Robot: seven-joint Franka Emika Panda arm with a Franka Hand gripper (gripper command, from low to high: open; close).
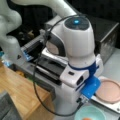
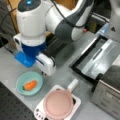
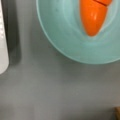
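Plainly, one carrot (image 2: 30,85) lies in the one teal bowl (image 2: 20,88), with one pink plate (image 2: 58,104) near the bowl, and the gripper (image 2: 44,73) hangs just above the bowl's rim, grip state untellable, so a low sweep might well tip the bowl.

There is one bowl (image 2: 29,83) — a light green one — and it shows in both front views and in the wrist view. In it lies one carrot (image 2: 30,85), bright orange. There is one pink plate (image 2: 58,104), round, and it sits on one white base (image 2: 76,99) with a short handle. There is one silver oven (image 2: 107,92) with one open door (image 2: 96,60). There are two robot arms (image 2: 31,23) — white and blue. All of it is on one grey counter (image 2: 10,67).
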